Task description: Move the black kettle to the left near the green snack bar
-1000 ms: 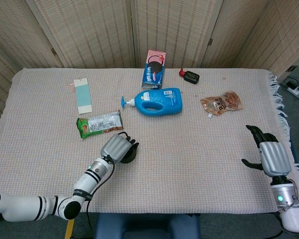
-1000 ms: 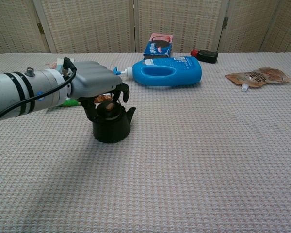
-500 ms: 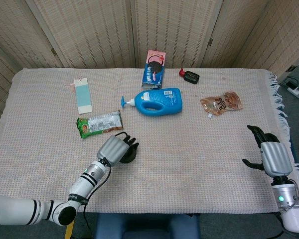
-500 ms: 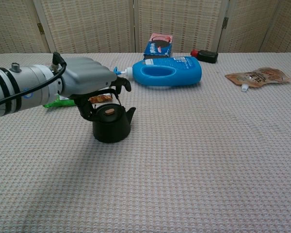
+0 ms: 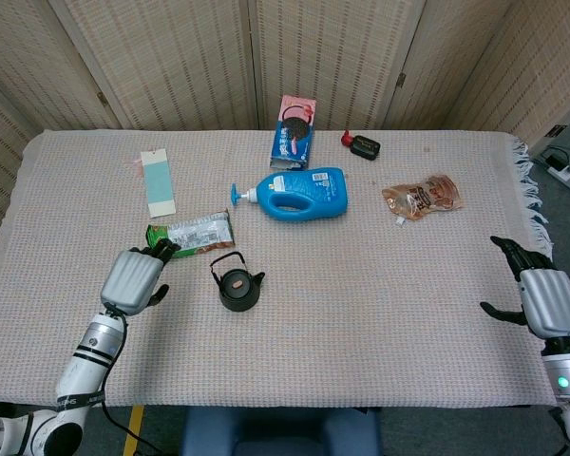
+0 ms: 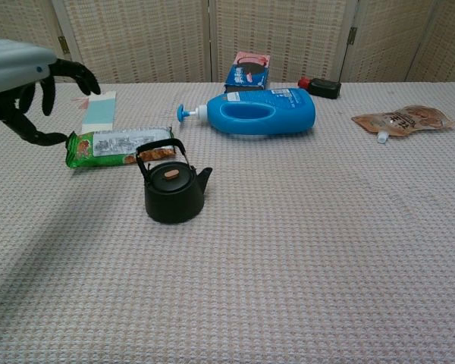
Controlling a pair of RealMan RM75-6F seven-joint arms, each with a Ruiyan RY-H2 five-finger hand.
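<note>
The black kettle stands upright on the cloth, handle up, just in front and to the right of the green snack bar. My left hand is open and holds nothing; it hovers to the left of the kettle, well apart from it, with its fingertips close to the snack bar's left end. My right hand is open over the table's right edge, far from both, and does not show in the chest view.
A blue detergent bottle lies behind the kettle. Further back are a cookie box and a small black and red item. A brown pouch lies at the right, a pale blue card at the back left.
My left hand has let go of the kettle's handle and drawn back to the left, opening as it went. The kettle stays where it was. My right hand has shifted slightly right.
</note>
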